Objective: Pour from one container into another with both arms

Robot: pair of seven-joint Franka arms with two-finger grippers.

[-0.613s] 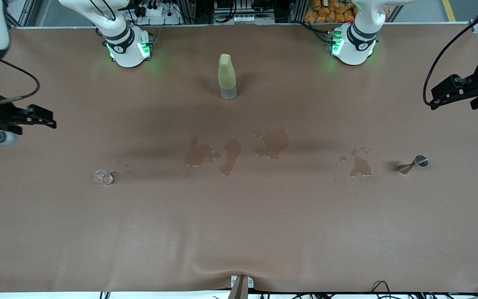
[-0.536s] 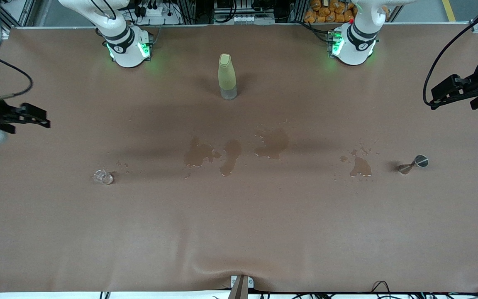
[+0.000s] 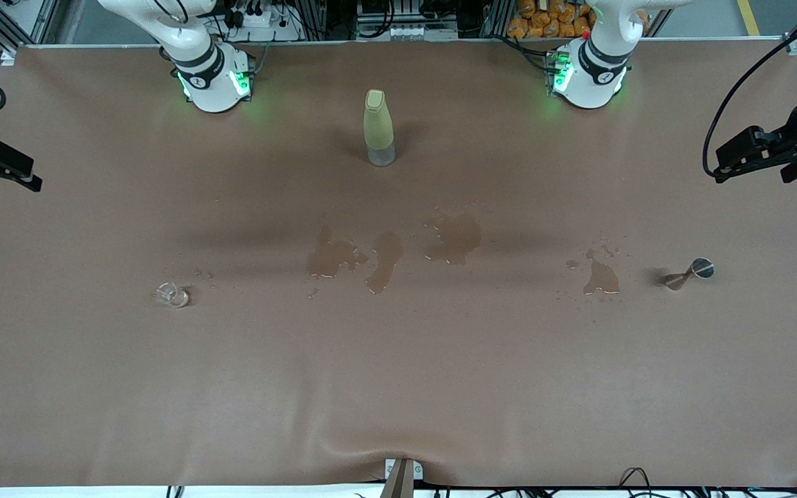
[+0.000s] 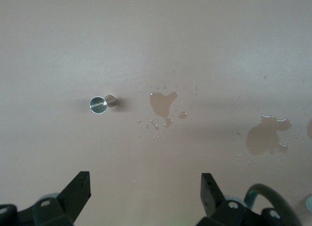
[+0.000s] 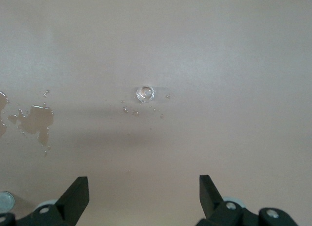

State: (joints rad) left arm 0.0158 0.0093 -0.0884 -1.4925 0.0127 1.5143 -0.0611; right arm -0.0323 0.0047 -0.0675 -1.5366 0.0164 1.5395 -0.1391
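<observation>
A small clear glass cup (image 3: 172, 295) (image 5: 145, 92) stands toward the right arm's end of the table. A steel jigger (image 3: 690, 272) (image 4: 99, 104) stands upright toward the left arm's end. A pale green bottle (image 3: 378, 128) stands upright between the two arm bases. My right gripper (image 3: 27, 173) (image 5: 144, 194) hangs open and empty over the table edge at its end, well apart from the glass cup. Over its own end, my left gripper (image 3: 722, 164) (image 4: 145, 192) is likewise open and empty, above and apart from the jigger.
Wet puddles (image 3: 385, 256) darken the brown table cover (image 3: 398, 387) in the middle. Another puddle (image 3: 602, 278) (image 4: 162, 102) lies beside the jigger. Small drops (image 5: 131, 109) surround the glass cup. Cables (image 3: 737, 90) trail from the left arm.
My right gripper has drawn back outward toward the table edge at its end, and its wrist has left the view. The left gripper has barely shifted. Nothing on the table moved.
</observation>
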